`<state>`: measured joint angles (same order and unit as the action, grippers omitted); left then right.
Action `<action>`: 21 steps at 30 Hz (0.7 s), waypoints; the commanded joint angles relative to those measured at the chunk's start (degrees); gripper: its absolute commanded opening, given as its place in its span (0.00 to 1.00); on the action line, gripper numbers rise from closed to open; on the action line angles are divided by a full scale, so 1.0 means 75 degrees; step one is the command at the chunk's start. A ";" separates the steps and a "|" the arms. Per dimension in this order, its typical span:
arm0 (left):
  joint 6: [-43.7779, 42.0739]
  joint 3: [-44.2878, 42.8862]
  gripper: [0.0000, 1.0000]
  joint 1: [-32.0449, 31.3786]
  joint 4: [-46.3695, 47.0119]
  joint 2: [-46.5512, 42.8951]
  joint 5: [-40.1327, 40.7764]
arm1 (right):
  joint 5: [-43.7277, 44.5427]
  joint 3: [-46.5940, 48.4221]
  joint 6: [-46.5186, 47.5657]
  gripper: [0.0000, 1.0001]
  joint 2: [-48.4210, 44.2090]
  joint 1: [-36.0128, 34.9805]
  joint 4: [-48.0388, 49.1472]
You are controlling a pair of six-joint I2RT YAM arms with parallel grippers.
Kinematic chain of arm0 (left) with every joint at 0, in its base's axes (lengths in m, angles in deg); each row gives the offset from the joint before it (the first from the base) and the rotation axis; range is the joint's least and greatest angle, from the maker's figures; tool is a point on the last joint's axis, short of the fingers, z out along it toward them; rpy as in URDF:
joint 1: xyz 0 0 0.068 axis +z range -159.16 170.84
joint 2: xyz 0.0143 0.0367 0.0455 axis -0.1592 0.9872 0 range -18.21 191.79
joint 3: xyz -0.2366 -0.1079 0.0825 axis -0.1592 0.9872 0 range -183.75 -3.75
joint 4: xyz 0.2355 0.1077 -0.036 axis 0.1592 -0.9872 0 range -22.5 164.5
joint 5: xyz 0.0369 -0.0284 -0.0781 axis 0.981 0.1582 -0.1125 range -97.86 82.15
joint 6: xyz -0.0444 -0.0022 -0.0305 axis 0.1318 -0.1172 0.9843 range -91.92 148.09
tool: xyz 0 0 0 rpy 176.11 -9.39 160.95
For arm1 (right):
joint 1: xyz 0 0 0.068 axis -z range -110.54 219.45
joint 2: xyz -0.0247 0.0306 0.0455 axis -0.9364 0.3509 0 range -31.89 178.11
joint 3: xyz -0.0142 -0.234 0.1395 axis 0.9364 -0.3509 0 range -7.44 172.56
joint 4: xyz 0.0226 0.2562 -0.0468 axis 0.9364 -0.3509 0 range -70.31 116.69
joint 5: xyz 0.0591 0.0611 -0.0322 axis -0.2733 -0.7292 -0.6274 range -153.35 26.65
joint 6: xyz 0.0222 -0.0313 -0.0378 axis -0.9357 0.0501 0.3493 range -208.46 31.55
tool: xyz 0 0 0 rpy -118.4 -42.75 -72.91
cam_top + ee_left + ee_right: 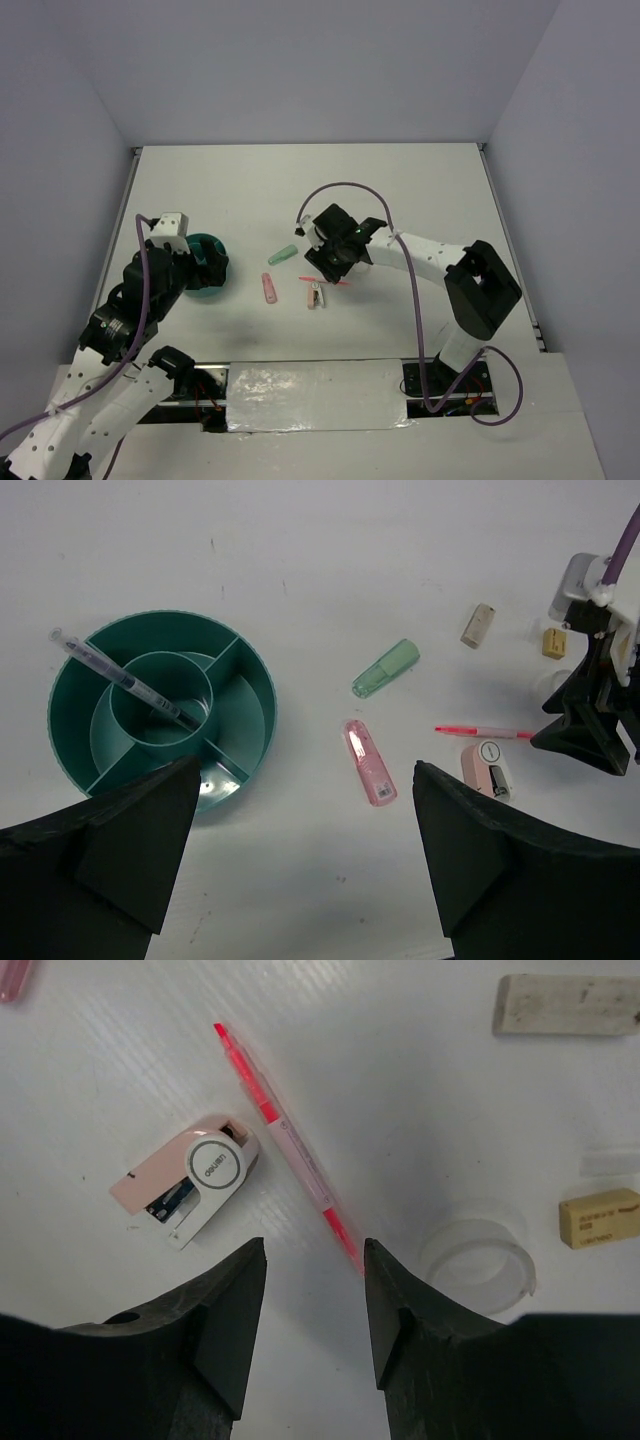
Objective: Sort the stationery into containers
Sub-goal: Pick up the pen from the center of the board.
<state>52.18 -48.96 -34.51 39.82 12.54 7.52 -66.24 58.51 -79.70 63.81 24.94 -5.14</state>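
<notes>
The round teal organizer [250,695] [216,278] holds a thin dark pen [120,675] lying across its centre cup. My left gripper [306,770] [203,258] hovers open beside it, with nothing between its fingers. On the table lie a mint-green tube [385,668] [282,254], a pink stick [368,761] [268,288], a thin pink pen [290,1150] [485,731], a pink-white clip [190,1182] [487,770], a grey block [565,1005], a tan nub [598,1217] and a clear tape ring [475,1260]. My right gripper [315,1250] [335,252] is low over the table, partly open, and the pink pen's near end lies at its right fingertip.
White walls enclose the table on three sides. The right arm's purple cable [345,186] loops above the items. The right gripper's body [590,720] stands at the right edge of the left wrist view, beside the block and nub.
</notes>
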 commanded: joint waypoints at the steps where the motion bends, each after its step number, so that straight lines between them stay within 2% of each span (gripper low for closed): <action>1: -0.0072 -0.0042 0.99 -0.0066 0.0311 0.0038 -0.0023 | -0.0411 -0.0285 0.0601 0.50 0.0037 -0.0065 0.0505; 13: -0.0061 -0.0031 0.99 -0.0160 0.0299 0.0026 0.0036 | -0.0622 0.0206 0.0954 0.45 0.1232 -0.0065 0.0693; 18: -0.0072 -0.0042 0.99 -0.0183 0.0311 0.0050 0.0012 | -0.0563 0.0089 0.0930 0.37 0.1337 -0.0065 0.0963; 19: -0.0072 -0.0042 0.99 -0.0183 0.0299 0.0061 0.0024 | -0.0575 0.0089 0.0930 0.30 0.1361 -0.0065 0.0929; 21: -0.0061 -0.0031 0.99 -0.0183 0.0311 0.0061 0.0024 | -0.0587 0.0089 0.0919 0.26 0.1431 -0.0065 0.0882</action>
<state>52.20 -48.96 -35.58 39.82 12.80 7.54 -69.63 58.18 -73.32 73.21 24.86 0.13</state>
